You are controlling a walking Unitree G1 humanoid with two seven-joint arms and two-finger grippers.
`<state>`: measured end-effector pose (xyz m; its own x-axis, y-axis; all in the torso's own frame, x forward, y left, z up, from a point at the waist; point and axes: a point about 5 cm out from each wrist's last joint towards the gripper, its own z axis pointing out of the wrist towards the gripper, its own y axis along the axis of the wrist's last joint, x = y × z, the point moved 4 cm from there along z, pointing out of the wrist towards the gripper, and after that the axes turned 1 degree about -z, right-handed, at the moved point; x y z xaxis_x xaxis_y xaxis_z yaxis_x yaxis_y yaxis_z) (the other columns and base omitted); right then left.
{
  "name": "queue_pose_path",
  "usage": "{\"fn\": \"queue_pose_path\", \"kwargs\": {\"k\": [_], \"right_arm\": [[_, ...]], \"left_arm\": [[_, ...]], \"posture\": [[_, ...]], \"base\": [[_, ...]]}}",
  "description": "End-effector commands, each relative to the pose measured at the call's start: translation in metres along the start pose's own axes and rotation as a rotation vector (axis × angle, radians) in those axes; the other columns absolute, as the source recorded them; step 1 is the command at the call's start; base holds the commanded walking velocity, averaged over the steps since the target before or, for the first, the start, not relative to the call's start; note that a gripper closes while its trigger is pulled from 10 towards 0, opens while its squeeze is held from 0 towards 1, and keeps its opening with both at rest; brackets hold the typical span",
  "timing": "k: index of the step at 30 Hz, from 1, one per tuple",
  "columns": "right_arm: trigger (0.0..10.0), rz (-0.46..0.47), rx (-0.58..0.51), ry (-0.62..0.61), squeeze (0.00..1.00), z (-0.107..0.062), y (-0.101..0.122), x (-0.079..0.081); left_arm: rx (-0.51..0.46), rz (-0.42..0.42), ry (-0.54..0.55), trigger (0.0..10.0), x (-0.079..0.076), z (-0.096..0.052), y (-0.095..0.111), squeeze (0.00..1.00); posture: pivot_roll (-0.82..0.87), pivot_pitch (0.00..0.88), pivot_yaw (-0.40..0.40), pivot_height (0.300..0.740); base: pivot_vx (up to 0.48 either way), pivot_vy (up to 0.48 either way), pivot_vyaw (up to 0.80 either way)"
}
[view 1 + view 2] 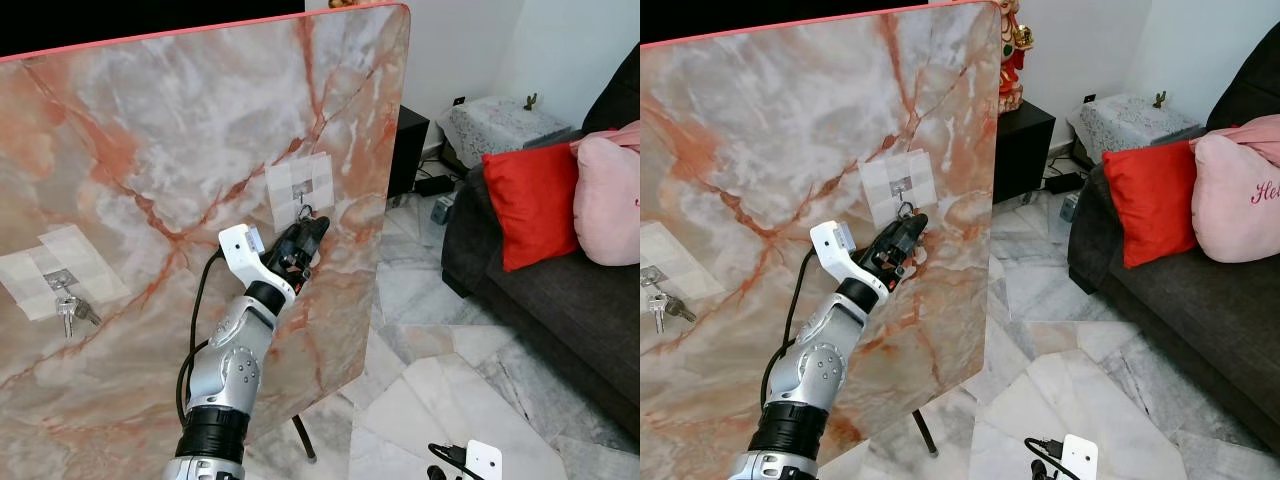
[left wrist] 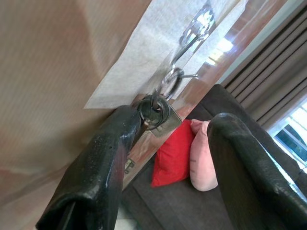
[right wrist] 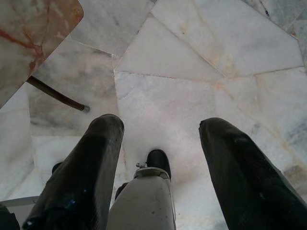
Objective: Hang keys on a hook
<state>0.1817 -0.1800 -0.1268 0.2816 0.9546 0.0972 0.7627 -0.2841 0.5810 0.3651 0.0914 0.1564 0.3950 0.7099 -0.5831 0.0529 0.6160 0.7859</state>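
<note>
Here the left gripper (image 1: 312, 226) is up against the marble board (image 1: 150, 150), just under a small metal hook (image 2: 192, 36). Its two black fingers (image 2: 100, 167) are spread apart. A key ring with keys (image 2: 156, 112) sits right at the tip of one finger and touches it. The other finger is well away from the keys, so nothing is squeezed. The ring hangs just below the hook's curved end, close to it, but I cannot tell if it is looped on. The hook sits on a white taped patch (image 1: 300, 182) on the board.

Farther left on the board is another taped patch (image 1: 55, 265) with a second hook, and another bunch of keys (image 1: 72, 312) hangs there.

The right gripper (image 3: 160, 158) hangs low over the pale tiled floor (image 3: 192, 38), fingers wide apart and holding nothing.

On the dark sofa (image 1: 560, 290) lie a red cushion (image 1: 530, 205) and a pink cushion (image 1: 1235, 195). The pink one has writing that starts "Hel".
</note>
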Motion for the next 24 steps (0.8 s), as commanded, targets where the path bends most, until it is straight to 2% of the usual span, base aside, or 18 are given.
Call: {"fn": "queue_pose_path", "kwargs": {"k": [1, 4, 9, 11, 14, 15, 16, 17, 19, 20, 21, 24], "right_arm": [[10.0, -0.002, 0.005, -0.004, 0.00, 0.000, -0.001, -0.002], [10.0, -0.002, 0.005, -0.004, 0.00, 0.000, -0.001, -0.002], [10.0, -0.002, 0.005, -0.003, 0.00, 0.000, -0.001, -0.002], [10.0, -0.002, 0.005, -0.003, 0.00, 0.000, -0.001, -0.002], [10.0, -0.003, 0.006, -0.003, 0.00, 0.000, -0.001, -0.002], [10.0, -0.003, 0.006, -0.003, 0.00, 0.000, -0.001, -0.002], [10.0, -0.008, 0.005, 0.000, 0.00, 0.000, 0.000, -0.002], [10.0, -0.008, 0.005, 0.000, 0.00, 0.000, 0.000, -0.002], [10.0, -0.013, 0.005, 0.002, 0.00, 0.000, 0.000, -0.002], [10.0, -0.013, 0.005, 0.002, 0.00, 0.000, 0.000, -0.002], [10.0, -0.014, 0.005, 0.002, 0.00, 0.000, 0.001, -0.002], [10.0, -0.014, 0.004, 0.000, 0.00, 0.000, 0.001, -0.002]], "left_arm": [[0.028, 0.023, 0.052, 10.0, 0.014, -0.008, -0.003, 0.00], [0.040, 0.033, 0.054, 10.0, 0.018, -0.015, -0.004, 0.00], [0.119, 0.124, 0.019, 10.0, 0.030, -0.039, -0.010, 0.00], [0.134, 0.134, 0.013, 10.0, 0.032, -0.043, -0.012, 0.00], [0.226, 0.197, -0.005, 10.0, 0.044, -0.063, -0.021, 0.00], [0.226, 0.197, -0.005, 10.0, 0.044, -0.063, -0.021, 0.00], [0.324, 0.262, 0.008, 10.0, 0.062, -0.081, -0.031, 0.00], [0.324, 0.262, 0.008, 10.0, 0.062, -0.081, -0.031, 0.00], [0.427, 0.337, 0.042, 10.0, 0.084, -0.099, -0.043, 0.00], [0.427, 0.337, 0.042, 10.0, 0.084, -0.099, -0.043, 0.00], [0.517, 0.388, 0.064, 10.0, 0.099, -0.113, -0.056, 0.00], [0.578, 0.397, 0.102, 10.0, 0.112, -0.125, -0.066, 0.00]], "posture": [[-0.02, 0.000, -0.031, 0.740], [-0.02, 0.000, -0.031, 0.740], [-0.03, 0.000, -0.031, 0.740], [-0.02, 0.000, -0.032, 0.740], [-0.02, 0.000, -0.032, 0.740], [-0.02, 0.000, -0.032, 0.740], [-0.02, 0.000, -0.037, 0.740], [-0.02, 0.000, -0.037, 0.740], [-0.01, 0.000, -0.038, 0.740], [-0.01, 0.000, -0.038, 0.740], [-0.02, 0.000, -0.040, 0.740], [-0.02, 0.000, -0.040, 0.740]], "base": [[0.000, 0.000, 0.00], [0.000, 0.000, 0.00], [0.000, 0.000, 0.00], [0.000, 0.000, 0.00], [0.000, 0.000, 0.00], [0.000, 0.000, 0.00], [0.000, 0.000, 0.00], [0.000, 0.000, 0.00], [0.000, 0.000, 0.00], [0.000, 0.000, 0.00], [0.000, 0.000, 0.00], [0.000, 0.000, 0.00]]}}
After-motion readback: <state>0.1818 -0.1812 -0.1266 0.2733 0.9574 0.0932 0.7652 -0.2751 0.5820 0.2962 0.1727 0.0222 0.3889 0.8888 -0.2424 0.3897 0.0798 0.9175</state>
